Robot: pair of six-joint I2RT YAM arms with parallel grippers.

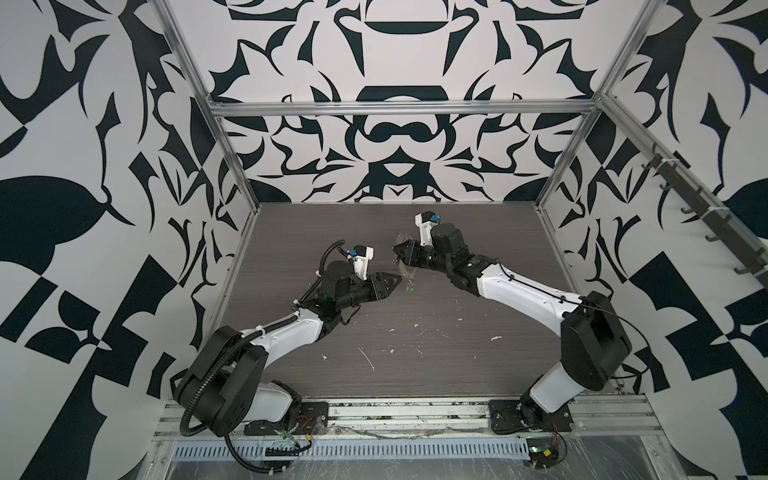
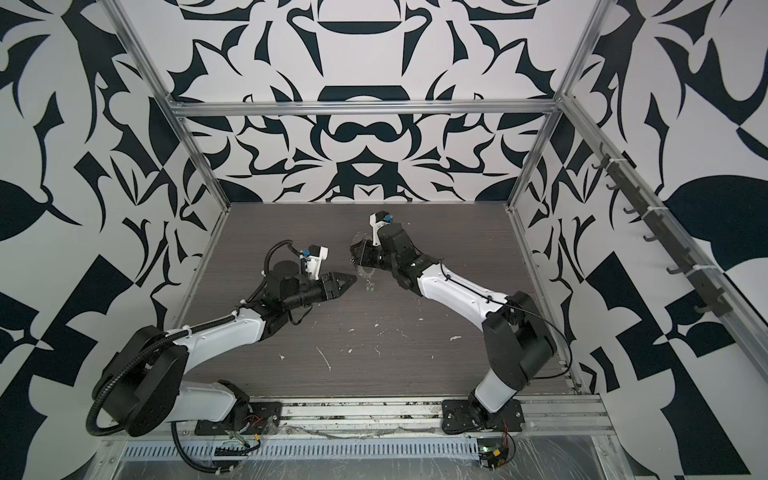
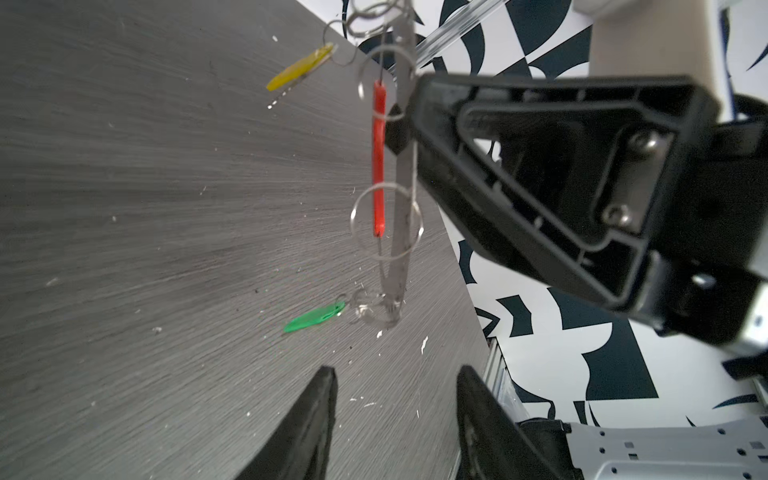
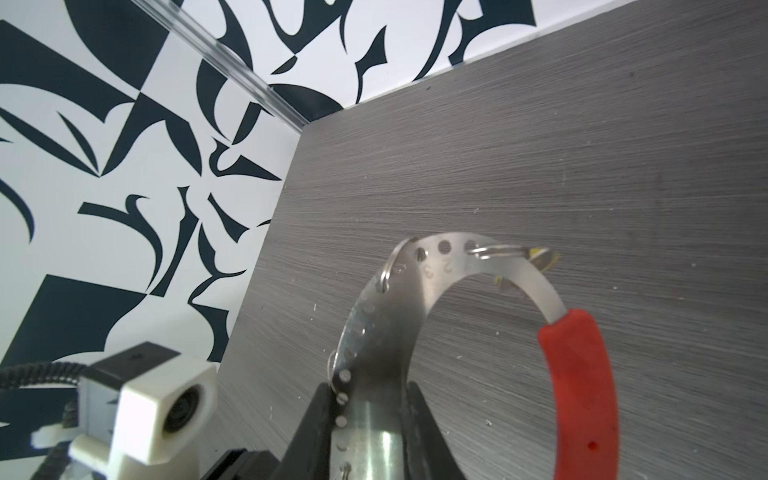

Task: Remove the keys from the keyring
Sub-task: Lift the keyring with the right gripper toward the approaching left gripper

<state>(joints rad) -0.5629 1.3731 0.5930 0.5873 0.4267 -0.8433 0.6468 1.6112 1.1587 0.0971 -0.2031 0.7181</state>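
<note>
Fingers of the right gripper were pinched tight on the keyring, gripping its perforated metal band, with the red sleeve arcing away above the table. The left gripper sat just beside the ring, its 2 fingers spread with nothing between them. Small silver rings looped the band. The green key dangled at one end and the yellow key near the other, both strung on the keyring.
</note>
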